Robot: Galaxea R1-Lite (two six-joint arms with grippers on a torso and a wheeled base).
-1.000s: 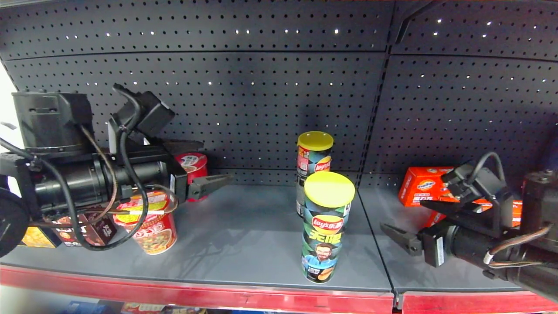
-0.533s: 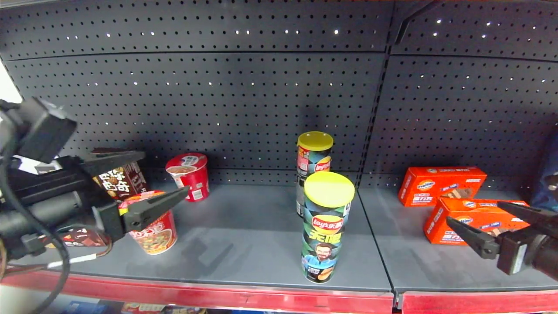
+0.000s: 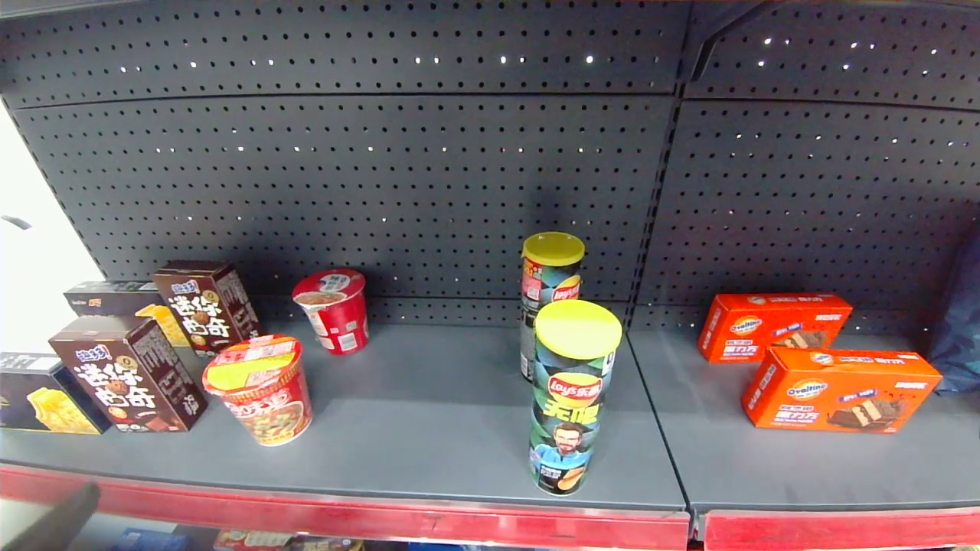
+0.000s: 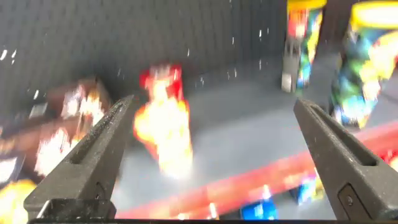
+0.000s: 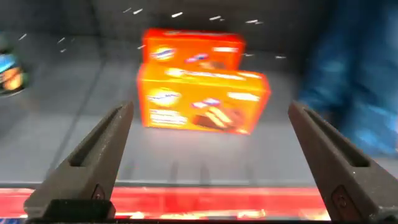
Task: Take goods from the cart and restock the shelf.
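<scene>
the left gripper is holding its jaws spread wide, pinching nothing, facing a blurred noodle cup. the right gripper is gaping likewise before the near orange box. on the shelf the front chip can is standing upright, long axis vertical, yellow lid up, with the rear chip can near it at 12 o'clock, also upright. the near orange box is lying flat at 3 o'clock of them, long axis running across the shelf. the noodle cup is standing at 9 o'clock.

Two dark grey grippers
The left gripper and right gripper are each fitted with long, tapered, matte fingers; a small screw hole is sunk at lower right.
</scene>
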